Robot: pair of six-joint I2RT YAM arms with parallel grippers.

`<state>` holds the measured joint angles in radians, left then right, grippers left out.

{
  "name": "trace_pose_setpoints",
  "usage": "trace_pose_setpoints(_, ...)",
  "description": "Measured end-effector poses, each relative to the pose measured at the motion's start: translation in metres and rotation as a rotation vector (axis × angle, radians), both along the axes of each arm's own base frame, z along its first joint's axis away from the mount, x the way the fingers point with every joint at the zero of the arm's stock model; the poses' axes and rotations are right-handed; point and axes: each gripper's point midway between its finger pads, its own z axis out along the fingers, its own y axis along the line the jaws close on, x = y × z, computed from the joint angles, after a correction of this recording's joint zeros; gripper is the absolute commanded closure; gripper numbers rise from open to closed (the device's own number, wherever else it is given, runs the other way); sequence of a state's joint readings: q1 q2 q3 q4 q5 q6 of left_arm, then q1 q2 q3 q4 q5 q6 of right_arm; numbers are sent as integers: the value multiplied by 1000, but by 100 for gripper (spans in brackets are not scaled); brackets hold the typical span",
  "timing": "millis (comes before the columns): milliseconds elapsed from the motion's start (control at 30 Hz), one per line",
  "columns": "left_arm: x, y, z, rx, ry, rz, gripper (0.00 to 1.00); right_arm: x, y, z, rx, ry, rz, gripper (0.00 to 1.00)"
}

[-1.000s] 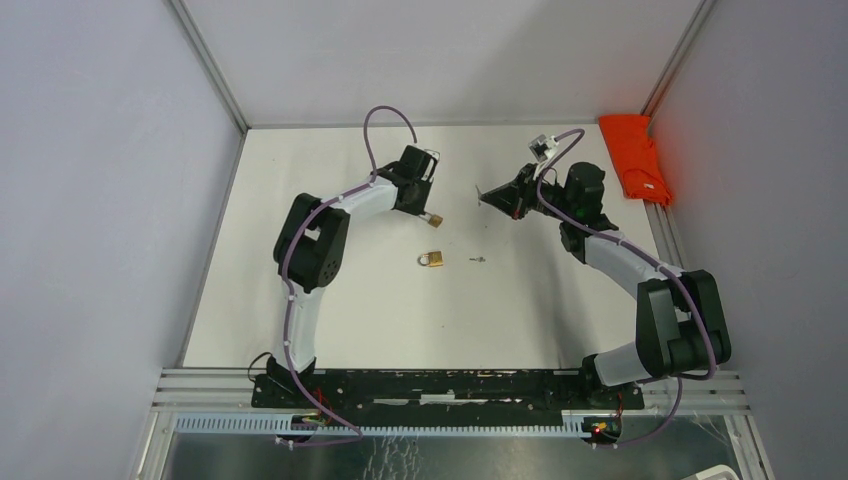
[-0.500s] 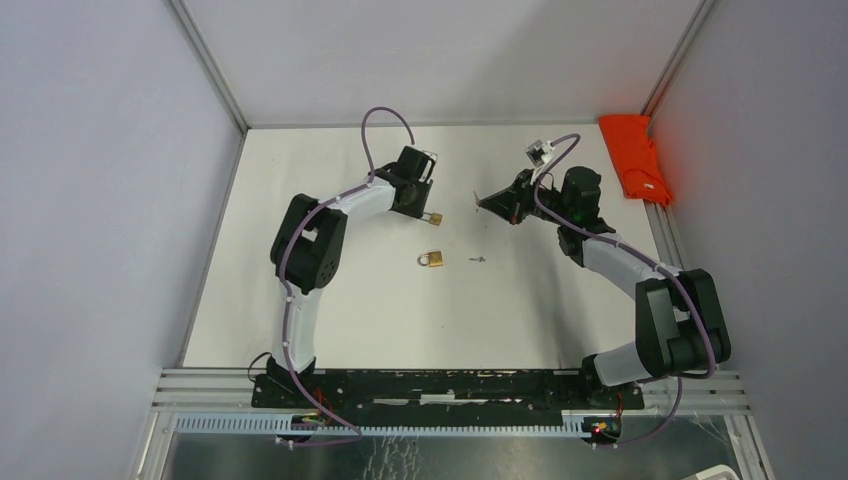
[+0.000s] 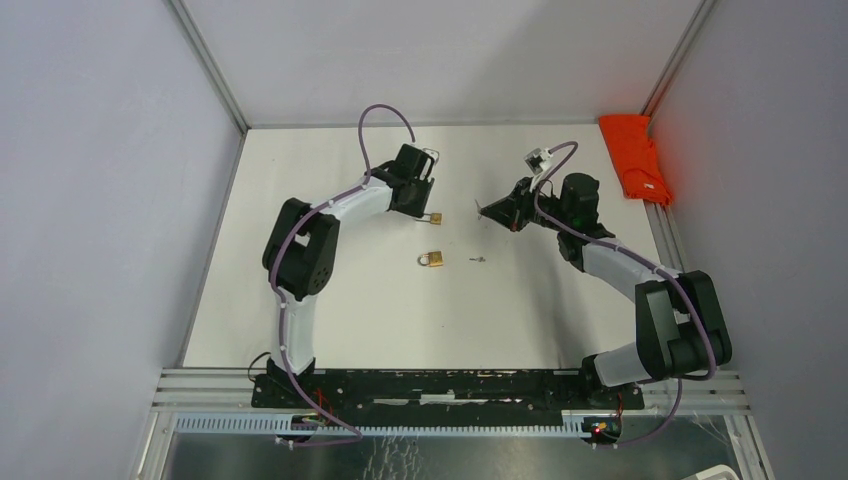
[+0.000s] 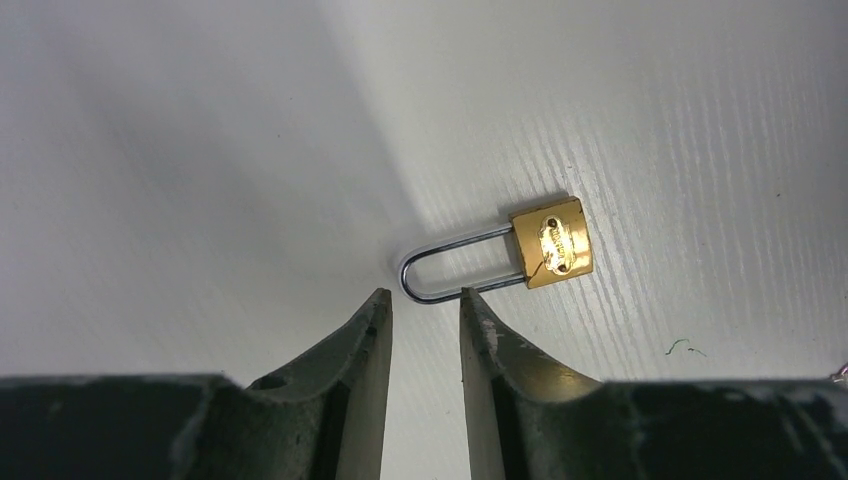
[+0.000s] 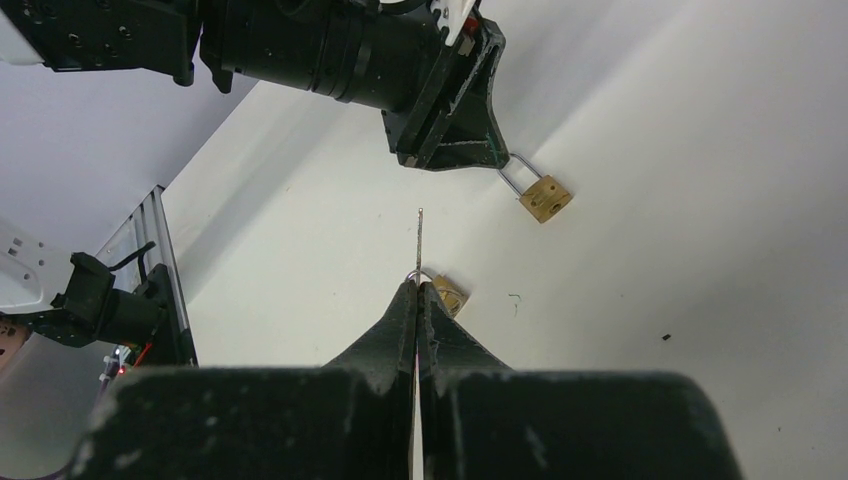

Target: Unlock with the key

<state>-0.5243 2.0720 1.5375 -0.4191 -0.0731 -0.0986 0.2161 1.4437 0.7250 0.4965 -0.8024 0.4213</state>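
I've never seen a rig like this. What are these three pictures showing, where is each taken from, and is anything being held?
Two robot arms are bolted at the near edge of a white table. One picture looks down from above; the other two come from a camera on each wrist, so the dark prongs at the bottom are that arm's own fingers. On the table lie a long-shackle padlock, just ahead of the left gripper, and a second padlock nearer the middle, with a tiny item beside it, too small to identify. An orange cloth lies at the far right. The left gripper is slightly open, holding nothing. The right gripper is shut on a thin metal strip, probably the key seen edge-on.
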Motion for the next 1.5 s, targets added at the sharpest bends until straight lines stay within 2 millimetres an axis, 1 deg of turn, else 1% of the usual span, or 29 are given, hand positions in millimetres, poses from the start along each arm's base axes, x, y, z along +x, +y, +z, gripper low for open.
trace_pose_setpoints(133, -1, -1, 0, -7, 3, -4, 64, 0, 0, -1, -1, 3, -2, 100)
trace_pose_setpoints(167, -1, -3, 0, -13, 6, -8, 66, 1, 0, -2, -2, 5, -3, 100)
trace_pose_setpoints(267, -4, -7, 0, -35, 19, -10, 76, 0, 1, -5, -4, 14, -1, 100)
trace_pose_setpoints(333, -7, -10, -2, -50, 30, -17, 79, 0, 1, -6, -6, 17, 0, 100)
trace_pose_setpoints(467, -19, -14, -11, -58, 67, -14, 80, 1, 1, -6, -9, 16, -5, 100)
trace_pose_setpoints(533, -24, -16, -13, -61, 84, -8, 78, 1, 1, -7, -9, 16, -5, 100)
trace_pose_setpoints(667, -25, -18, -14, -57, 82, -3, 76, 1, 1, -7, -9, 17, -5, 100)
trace_pose_setpoints(800, -23, -16, -18, -40, 80, 9, 76, 1, 1, -7, -9, 17, -5, 100)
trace_pose_setpoints(933, -13, -15, -24, -12, 68, 29, 76, 1, 1, -7, -9, 17, -6, 100)
trace_pose_setpoints(1033, -4, -15, -23, 2, 49, 44, 75, 1, 1, -8, -10, 21, -4, 100)
trace_pose_setpoints(1167, 2, -13, -24, 11, 37, 57, 75, 2, 3, -20, -17, 53, -1, 100)
trace_pose_setpoints(1367, 5, -11, -23, 10, 35, 63, 75, 1, 7, -49, -40, 153, 10, 100)
trace_pose_setpoints(1500, 3, -10, -22, 11, 40, 62, 75, -8, 18, -64, -54, 205, 43, 100)
